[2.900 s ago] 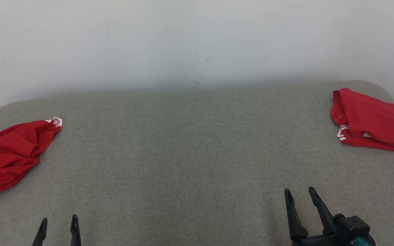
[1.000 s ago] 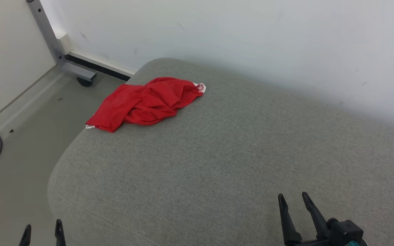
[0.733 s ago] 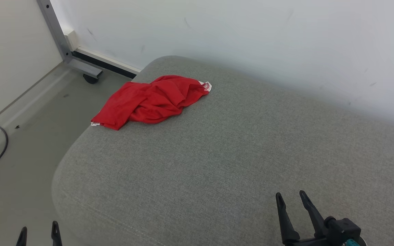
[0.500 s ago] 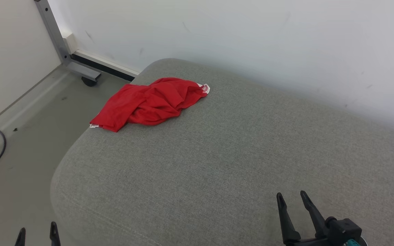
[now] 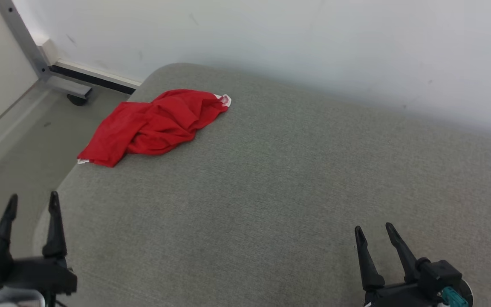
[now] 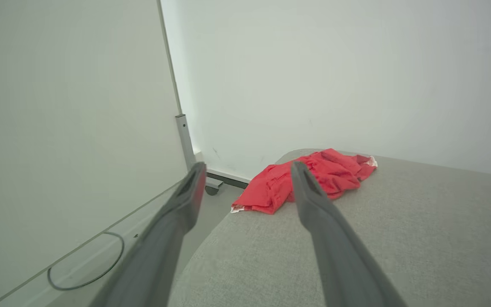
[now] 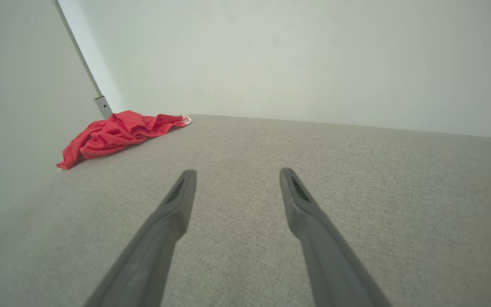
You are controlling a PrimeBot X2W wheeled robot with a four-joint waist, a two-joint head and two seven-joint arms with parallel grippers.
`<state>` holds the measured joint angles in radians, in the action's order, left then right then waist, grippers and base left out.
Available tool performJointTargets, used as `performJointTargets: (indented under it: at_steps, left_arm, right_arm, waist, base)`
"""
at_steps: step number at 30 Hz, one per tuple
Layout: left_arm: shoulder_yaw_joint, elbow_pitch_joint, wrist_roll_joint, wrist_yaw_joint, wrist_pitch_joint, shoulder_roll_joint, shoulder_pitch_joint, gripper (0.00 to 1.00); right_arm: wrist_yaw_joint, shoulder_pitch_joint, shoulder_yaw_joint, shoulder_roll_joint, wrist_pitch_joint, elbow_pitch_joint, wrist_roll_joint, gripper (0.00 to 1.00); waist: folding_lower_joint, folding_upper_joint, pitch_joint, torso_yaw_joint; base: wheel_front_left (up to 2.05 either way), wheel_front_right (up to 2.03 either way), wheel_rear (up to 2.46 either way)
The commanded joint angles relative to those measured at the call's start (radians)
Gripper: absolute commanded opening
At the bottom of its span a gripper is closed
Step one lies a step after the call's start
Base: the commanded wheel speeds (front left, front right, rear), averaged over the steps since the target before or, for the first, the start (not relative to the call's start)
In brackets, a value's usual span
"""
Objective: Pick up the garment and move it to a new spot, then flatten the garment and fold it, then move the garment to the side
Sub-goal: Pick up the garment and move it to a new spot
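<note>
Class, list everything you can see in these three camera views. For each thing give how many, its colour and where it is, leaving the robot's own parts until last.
garment: one, red with white trim, crumpled near the far left corner of the cushion
cushion: one, grey fabric, filling the foreground
wall: one, white, behind the cushion
floor: one, grey, left of the cushion
metal post: one, grey, in the corner by the wall
wheel: one, black, under the post's foot
cable: one, dark, looped on the floor
left gripper: one, black, open and empty, lower left at the cushion's edge
right gripper: one, black, open and empty, lower right over the cushion
</note>
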<state>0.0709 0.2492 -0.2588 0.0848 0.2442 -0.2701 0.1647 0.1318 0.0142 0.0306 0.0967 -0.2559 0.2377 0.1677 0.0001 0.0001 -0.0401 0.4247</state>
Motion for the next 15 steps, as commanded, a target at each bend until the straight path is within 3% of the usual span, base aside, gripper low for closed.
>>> performJointTargets:
  at_steps: [1, 15]
  left_arm:
    - [0.002, 0.021, -0.017, 0.007, 0.002, -0.017, 0.056, 1.0]
    - [0.05, 0.208, -0.096, 0.026, -0.014, -0.125, 0.45, 1.0]
  right_arm:
    - [-0.003, 0.019, 0.003, 0.01, 0.004, -0.011, -0.008, 1.0]
    - [-0.003, 0.09, -0.043, 0.062, 0.048, -0.158, -0.035, 1.0]
  waist:
    - [-0.0001, -0.0001, -0.056, -0.069]
    - [-0.0001, -0.0001, -0.272, -0.284]
  base:
    - [0.0, 0.0, 0.0]
    - [0.0, 0.0, 0.0]
